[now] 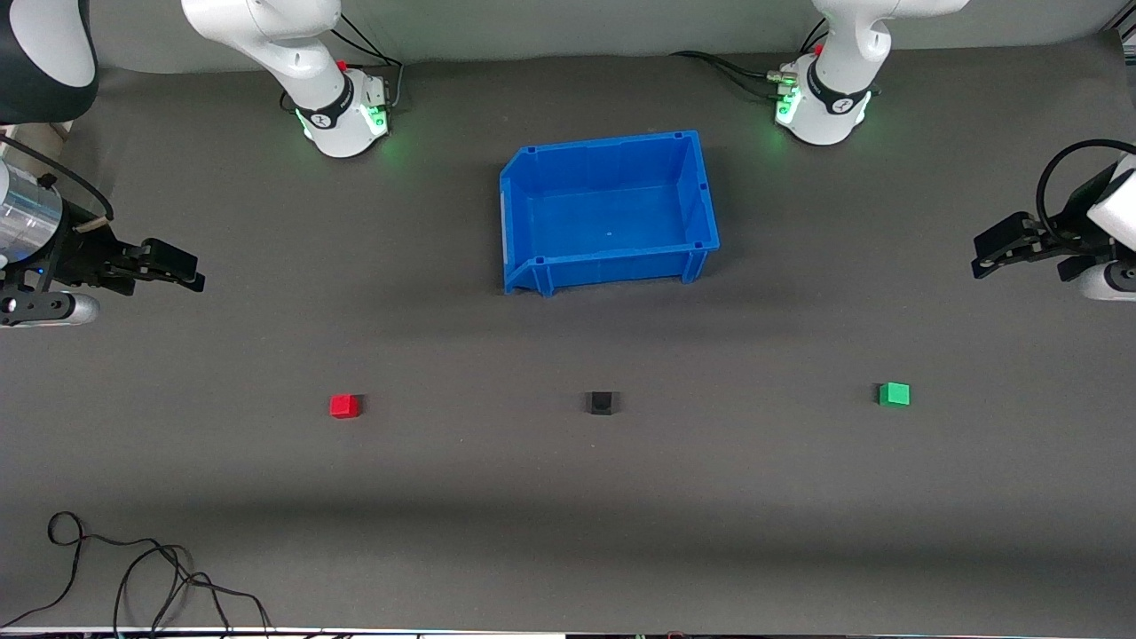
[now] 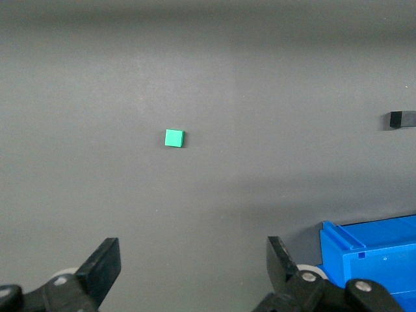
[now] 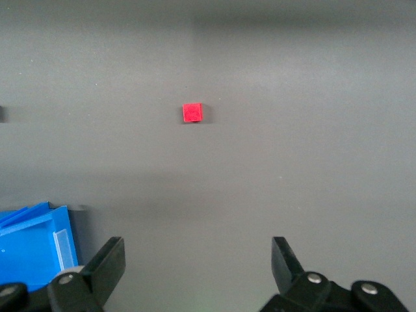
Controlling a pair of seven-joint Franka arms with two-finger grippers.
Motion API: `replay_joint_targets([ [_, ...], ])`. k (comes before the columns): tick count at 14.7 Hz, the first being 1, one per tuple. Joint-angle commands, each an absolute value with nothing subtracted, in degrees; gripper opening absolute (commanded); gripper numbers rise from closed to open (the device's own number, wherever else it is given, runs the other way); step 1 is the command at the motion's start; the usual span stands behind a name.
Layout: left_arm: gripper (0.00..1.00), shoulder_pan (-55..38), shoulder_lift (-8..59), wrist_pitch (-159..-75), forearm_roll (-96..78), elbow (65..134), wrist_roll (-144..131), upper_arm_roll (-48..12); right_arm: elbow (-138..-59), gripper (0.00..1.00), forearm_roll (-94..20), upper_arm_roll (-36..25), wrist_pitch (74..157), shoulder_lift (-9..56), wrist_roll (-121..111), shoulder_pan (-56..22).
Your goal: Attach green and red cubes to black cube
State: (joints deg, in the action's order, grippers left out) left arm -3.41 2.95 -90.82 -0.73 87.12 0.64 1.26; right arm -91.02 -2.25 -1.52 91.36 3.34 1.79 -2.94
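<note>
We find three cubes in one row on the dark table (image 1: 568, 532), all nearer the front camera than the blue bin (image 1: 609, 211). The black cube (image 1: 602, 403) sits mid-row at 6 o'clock of the bin. The red cube (image 1: 344, 406) lies well apart from it at its 9 o'clock, toward the right arm's end; the green cube (image 1: 895, 393) lies well apart at its 3 o'clock, toward the left arm's end. No cube touches another (none is attached).

The right gripper (image 1: 173, 266) hangs over bare table at the right arm's end, fingers (image 3: 107, 266) spread wide and holding nothing; its wrist view shows the red cube (image 3: 192, 112) ahead.

The left gripper (image 1: 998, 248) hangs over the table at the left arm's end, fingers (image 2: 104, 266) likewise parted and empty, the green cube (image 2: 174, 138) in its wrist view.

A loose cable (image 1: 151, 577) lies at the table's front edge.
</note>
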Motion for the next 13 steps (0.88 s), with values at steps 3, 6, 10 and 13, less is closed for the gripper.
replay_joint_targets([
  [3,1.0,-3.6,2.2,-90.9,-0.2,87.2,1.5,1.3,-91.5,1.0,-0.9,-1.7,91.3,2.8,2.6,-3.3],
  [6,1.0,-3.6,2.2,-90.9,-0.2,87.2,1.5,1.4,-91.5,1.0,-0.9,-1.7,91.4,2.9,2.7,-3.3],
  [10,1.0,-3.6,2.2,-90.9,-0.2,87.2,1.5,1.4,-91.4,1.0,-0.9,-1.7,91.6,3.0,2.7,-3.3],
  [13,1.0,-3.6,2.2,-90.7,-0.2,87.2,1.5,1.4,-91.4,1.0,-0.9,-1.6,91.6,2.9,2.7,-3.3],
])
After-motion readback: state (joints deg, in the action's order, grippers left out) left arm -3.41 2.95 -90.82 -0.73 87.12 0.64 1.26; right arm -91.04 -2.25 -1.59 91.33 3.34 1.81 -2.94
